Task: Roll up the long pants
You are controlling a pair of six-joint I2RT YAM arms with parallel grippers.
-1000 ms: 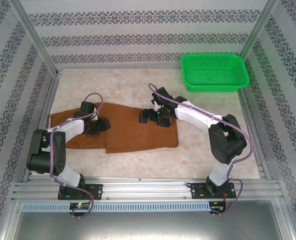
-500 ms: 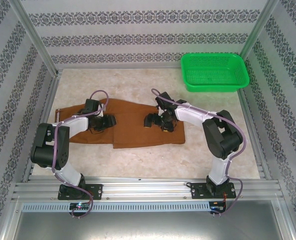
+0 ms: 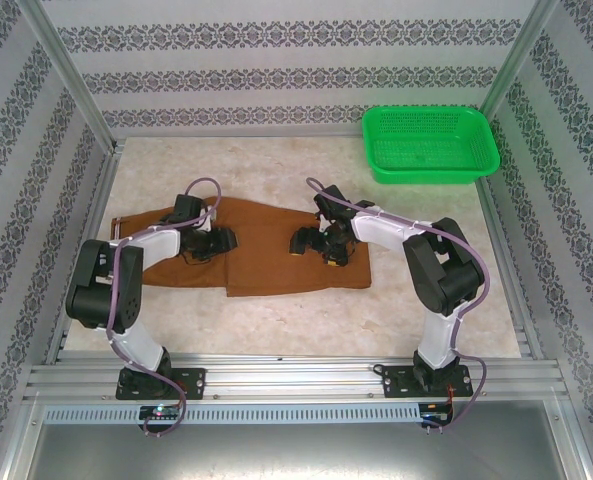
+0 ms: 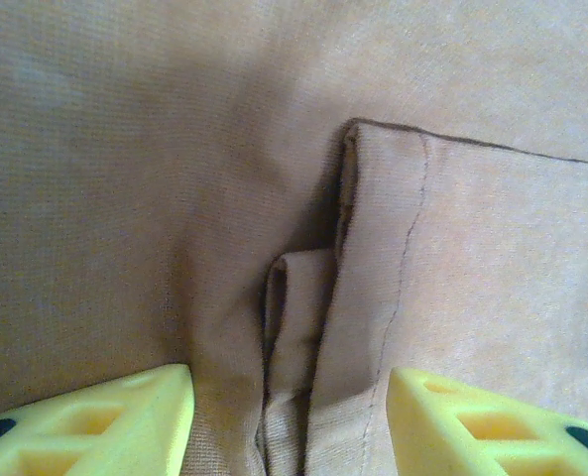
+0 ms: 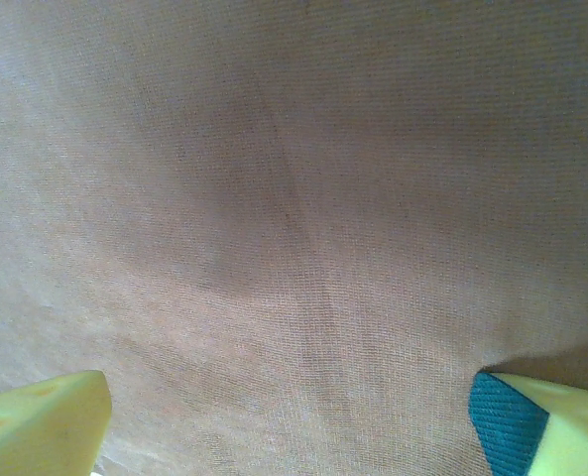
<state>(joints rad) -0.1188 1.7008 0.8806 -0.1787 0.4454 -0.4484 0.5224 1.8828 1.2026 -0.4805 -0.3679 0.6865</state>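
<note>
Evidently the rolling itself has not begun: the long pants [image 3: 276, 258] lie flat and folded lengthwise across the middle of the desk [image 3: 276, 325], with the leg ends folded back from the right end to the middle. The left end effector [image 3: 210, 243] sits low over the left part of the garment. In its wrist view the yellow fingers [image 4: 105, 421] stand moderately apart, astride a stitched fold edge [image 4: 345, 198], pinching nothing. The right end effector [image 3: 316, 243] hovers over the right part, jaws spread wide above smooth, plain cloth. A green basket [image 3: 433, 178] stands well apart at the far right corner. I judge this a smoothing or positioning step. The next move probably calls for both end effectors to go to one end, catch its edge evenly, and turn it over without dragging the layers askew.
</note>
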